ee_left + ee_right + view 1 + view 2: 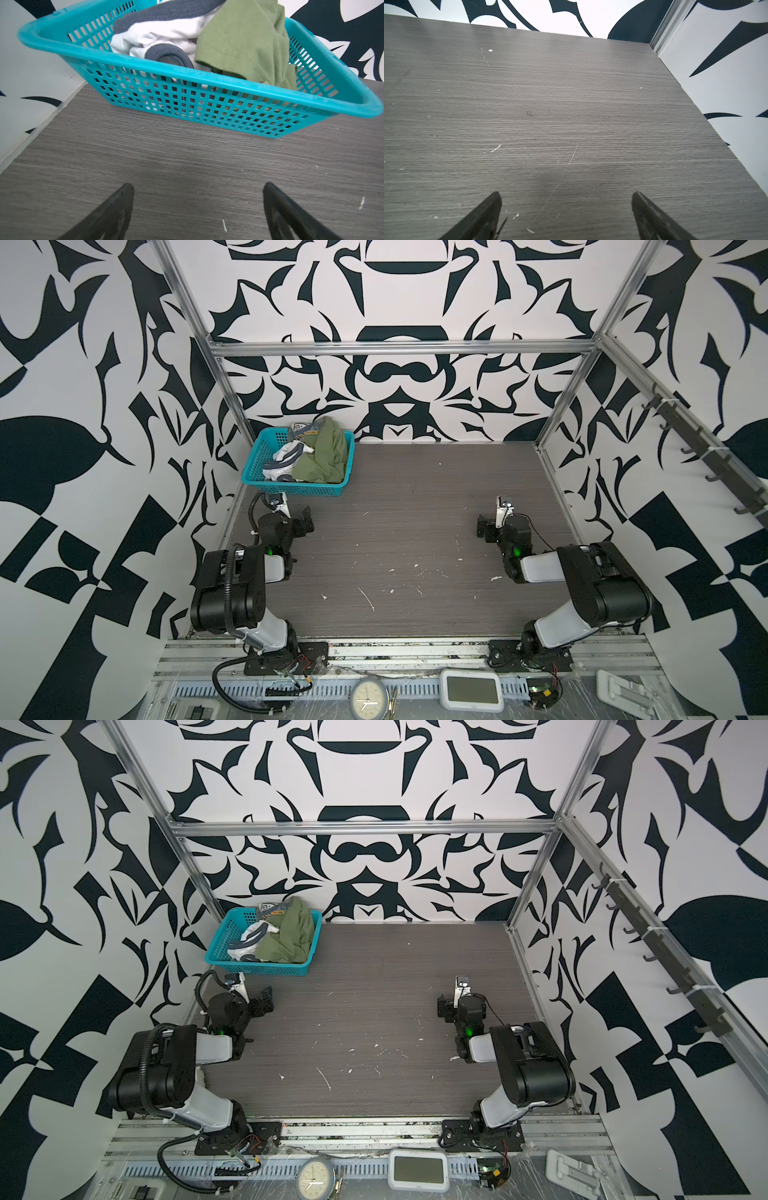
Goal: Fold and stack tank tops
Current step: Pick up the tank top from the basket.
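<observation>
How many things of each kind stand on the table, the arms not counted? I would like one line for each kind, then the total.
Basket: 1
Tank tops: 2, the olive top and the white top, both inside the basket
Total: 3

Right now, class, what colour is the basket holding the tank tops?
Teal; the basket shows best in the left wrist view.

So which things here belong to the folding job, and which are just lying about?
Job: green top, white top, both crumpled in the basket; left gripper and right gripper, open and empty.
Lying about: clock, white display, hook rail on the wall.
</observation>
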Available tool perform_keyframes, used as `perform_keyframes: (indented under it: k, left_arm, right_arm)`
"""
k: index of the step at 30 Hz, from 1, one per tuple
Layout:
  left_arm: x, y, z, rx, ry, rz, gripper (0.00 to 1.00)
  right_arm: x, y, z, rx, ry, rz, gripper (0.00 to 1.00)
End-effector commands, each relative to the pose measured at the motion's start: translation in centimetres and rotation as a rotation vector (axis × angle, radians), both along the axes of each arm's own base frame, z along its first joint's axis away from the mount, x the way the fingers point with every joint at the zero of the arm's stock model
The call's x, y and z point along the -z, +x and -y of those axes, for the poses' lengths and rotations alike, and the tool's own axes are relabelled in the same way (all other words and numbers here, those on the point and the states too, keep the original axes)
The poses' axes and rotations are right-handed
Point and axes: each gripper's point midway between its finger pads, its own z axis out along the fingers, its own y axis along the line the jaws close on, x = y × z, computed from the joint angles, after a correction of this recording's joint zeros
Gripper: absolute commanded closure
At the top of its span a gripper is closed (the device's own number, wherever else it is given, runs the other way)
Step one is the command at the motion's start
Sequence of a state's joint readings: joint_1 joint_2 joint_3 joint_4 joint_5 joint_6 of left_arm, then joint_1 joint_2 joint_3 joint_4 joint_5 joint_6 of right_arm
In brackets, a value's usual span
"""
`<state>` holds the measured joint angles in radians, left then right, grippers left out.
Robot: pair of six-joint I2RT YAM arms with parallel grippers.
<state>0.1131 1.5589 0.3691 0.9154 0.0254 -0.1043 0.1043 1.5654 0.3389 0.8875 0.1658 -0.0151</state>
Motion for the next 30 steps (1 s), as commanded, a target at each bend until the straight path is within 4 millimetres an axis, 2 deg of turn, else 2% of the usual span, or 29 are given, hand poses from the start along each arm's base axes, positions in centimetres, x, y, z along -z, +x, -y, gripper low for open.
perform_keyframes:
  k: [1,9,12,18,21,24,29,30]
  left_arm:
    - [-0.3,0.3,-0.2,-0.003,0.000,0.011,0.01]
    - [-0.3,0.3,-0.2,-0.005,0.000,0.011,0.01]
    - [-0.8,0.1,0.0,0.001,-0.006,0.033,0.01]
    - [-4.1,-1.5,0.1,-0.035,0.038,0.102,0.01]
    - [-6.6,-2.1,0.1,-0.075,0.043,0.115,0.01]
    - [-9.1,-2.8,-0.2,-0.134,-0.048,0.122,0.01]
    - [-13.3,-4.9,-1.0,-0.271,-0.270,0.081,0.01]
    - [-13.3,-5.4,-1.1,-0.297,-0.309,0.049,0.01]
  right_arm:
    - [-1.6,0.8,0.3,0.017,0.004,0.055,0.00]
    - [-1.6,0.7,0.3,0.018,0.008,0.057,0.00]
    - [-2.0,0.3,-1.3,-0.080,0.015,0.079,0.00]
    - [-4.3,-0.9,-1.8,-0.104,0.002,0.121,0.00]
    - [-6.2,-1.4,-2.2,-0.108,0.005,0.137,0.00]
    - [-8.4,-2.0,-2.6,-0.109,0.046,0.155,0.00]
    - [-14.5,-3.7,-3.4,-0.126,0.206,0.222,0.00]
    - [-15.5,-4.2,-3.4,-0.114,0.244,0.229,0.00]
